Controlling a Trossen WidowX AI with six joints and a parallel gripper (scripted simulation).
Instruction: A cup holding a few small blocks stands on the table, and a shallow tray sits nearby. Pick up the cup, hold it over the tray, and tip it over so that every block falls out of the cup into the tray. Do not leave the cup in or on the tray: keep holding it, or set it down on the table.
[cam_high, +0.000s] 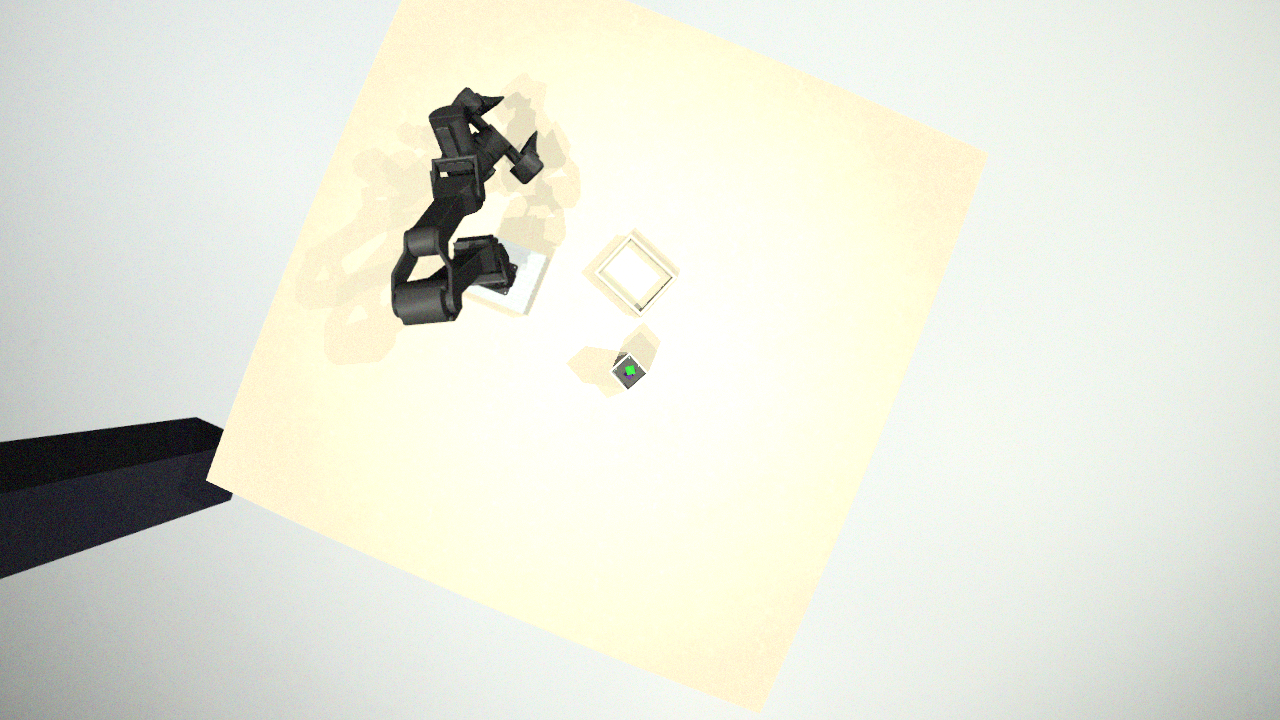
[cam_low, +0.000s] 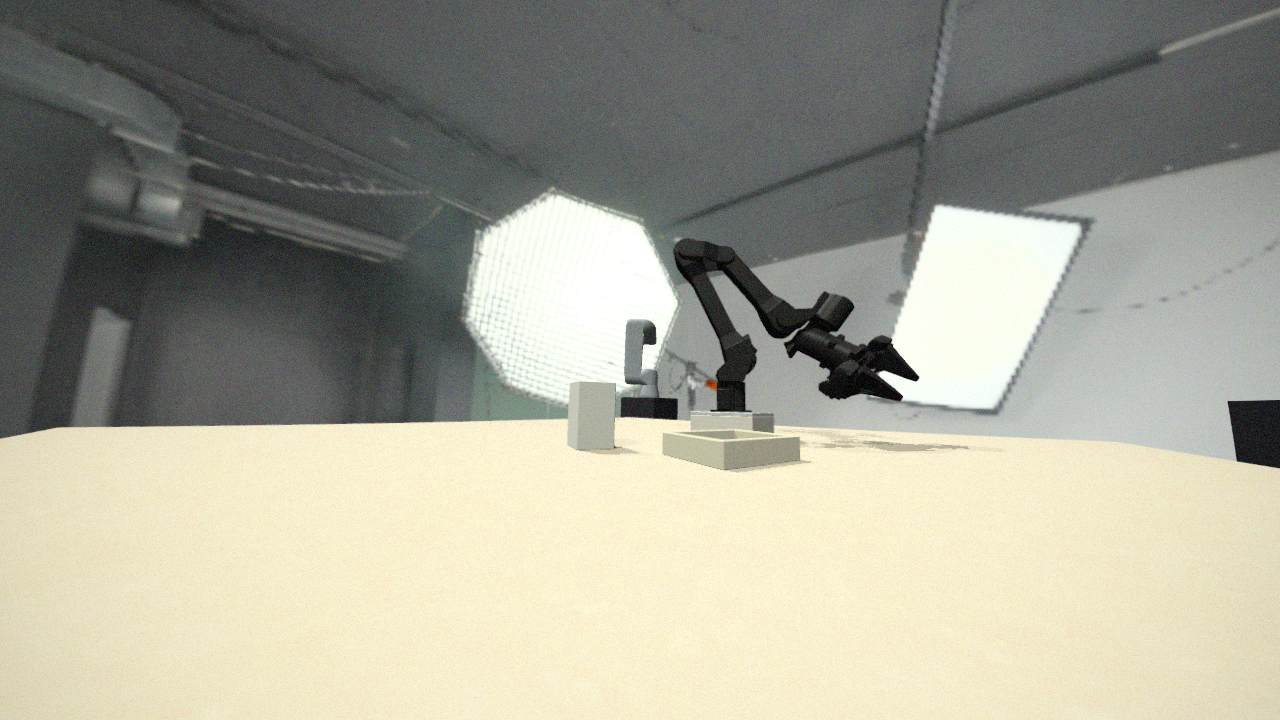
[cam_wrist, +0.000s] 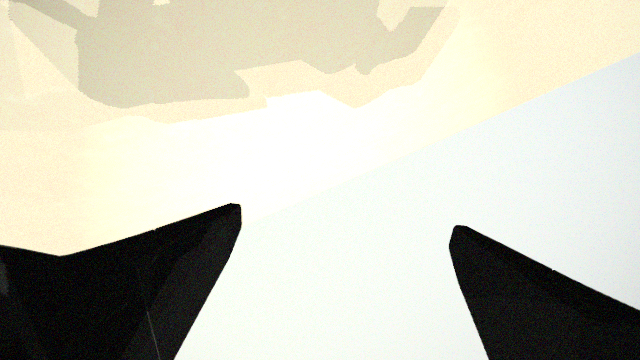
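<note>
Beside the cup (cam_high: 619, 363) (cam_low: 591, 416) sits the shallow tray (cam_high: 615, 286) (cam_low: 760, 454).

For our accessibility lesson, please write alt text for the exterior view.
A pale upright cup stands beside a shallow tray on a light table. Behind them, a black robot arm reaches right, its open fingers raised above the tabletop.

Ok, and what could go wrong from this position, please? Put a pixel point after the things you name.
The cup (cam_high: 617, 361) (cam_low: 591, 416) looks tall and narrow, so a sideways touch from the open fingers (cam_high: 520, 116) (cam_low: 910, 388) might topple it. The tray (cam_high: 614, 285) (cam_low: 760, 454) has low walls, so blocks (cam_high: 630, 369) poured quickly could bounce out.
</note>
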